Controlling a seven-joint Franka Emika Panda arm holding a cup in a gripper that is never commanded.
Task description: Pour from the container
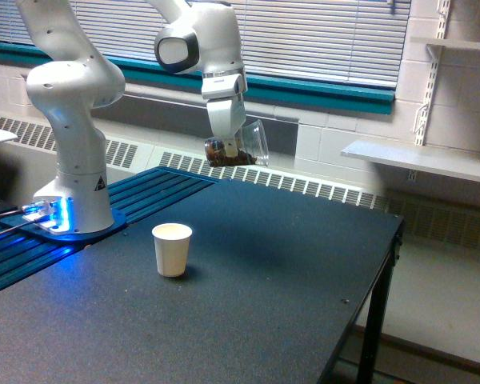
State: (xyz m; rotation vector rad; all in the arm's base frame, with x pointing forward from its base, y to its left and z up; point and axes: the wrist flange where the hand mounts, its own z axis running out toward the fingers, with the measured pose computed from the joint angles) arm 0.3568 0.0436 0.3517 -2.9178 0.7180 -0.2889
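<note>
A clear see-through container [242, 146] with brown nuts pooled at its lower left hangs tilted in the air, mouth pointing up and to the exterior view's right. My gripper [226, 138] is shut on the container, reaching down from the white arm's wrist. A small white paper cup [172, 250] stands upright on the dark table [248, 320], well below the container and to the exterior view's left of it.
The arm's white base [72, 184] with blue lights stands at the table's left end on a blue ribbed mat [156, 186]. A white radiator [304, 186] and blinds run behind. The table's edge [368, 280] drops off on the right, with a wall shelf [416, 158] beyond.
</note>
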